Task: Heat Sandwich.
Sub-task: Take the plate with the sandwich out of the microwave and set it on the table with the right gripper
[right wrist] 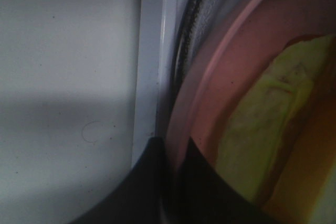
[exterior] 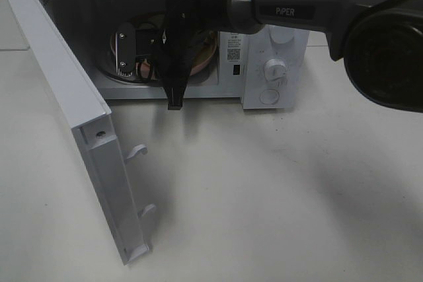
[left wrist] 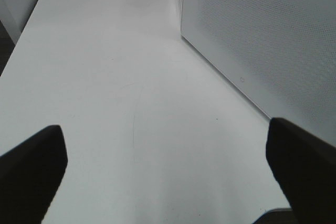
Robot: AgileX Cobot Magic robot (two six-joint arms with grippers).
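The sandwich (right wrist: 262, 140), pale green filling on tan-edged bread, lies on the pink round plate (right wrist: 231, 77). The plate sits inside the open microwave (exterior: 274, 51), over its glass turntable. My right gripper (right wrist: 176, 182) reaches into the oven mouth (exterior: 173, 94). It has one dark finger on each side of the plate's rim and is shut on it. In the exterior high view the arm hides the sandwich, and only a pink edge of the plate (exterior: 201, 64) shows. My left gripper (left wrist: 168, 171) is open and empty, low over the bare table beside the oven door.
The microwave door (exterior: 66, 97) swings out wide to the left, with its latch hooks pointing right; it also shows in the left wrist view (left wrist: 262, 35). The control knobs (exterior: 274, 69) are on the right of the oven. The white table (exterior: 277, 196) extends in front.
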